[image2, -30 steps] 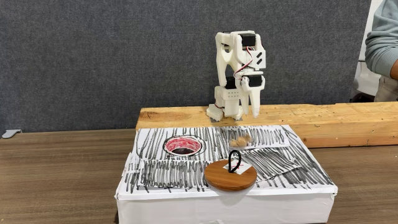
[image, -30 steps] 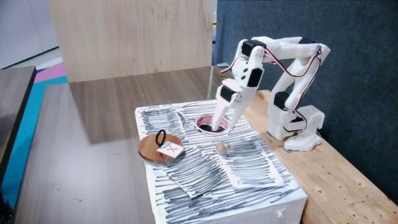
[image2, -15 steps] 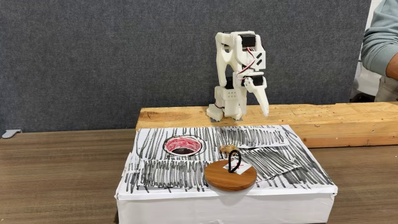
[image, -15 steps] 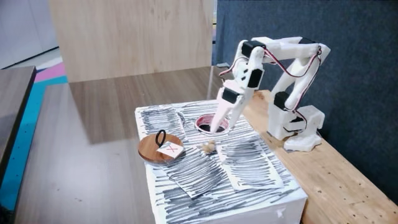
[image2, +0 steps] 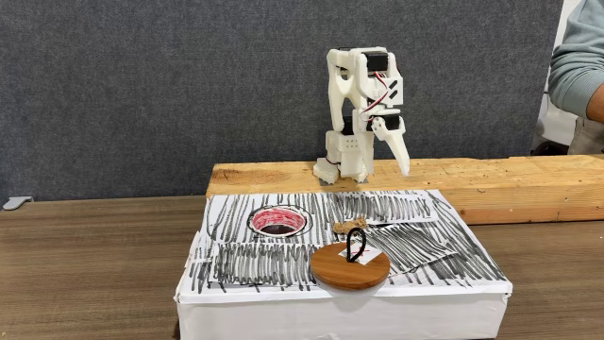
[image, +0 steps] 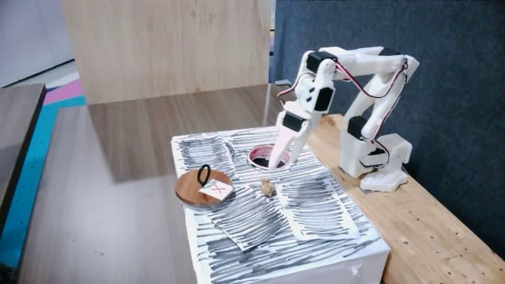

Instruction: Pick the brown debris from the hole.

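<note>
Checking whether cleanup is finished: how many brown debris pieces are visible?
1. The brown debris lies on the striped box top, between the hole and the wooden disc. More may be hidden inside the hole.

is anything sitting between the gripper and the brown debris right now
Nothing visible does. The brown debris lies on the striped box top, outside the hole, just behind the wooden disc. The gripper hangs in open air above and behind it.
</note>
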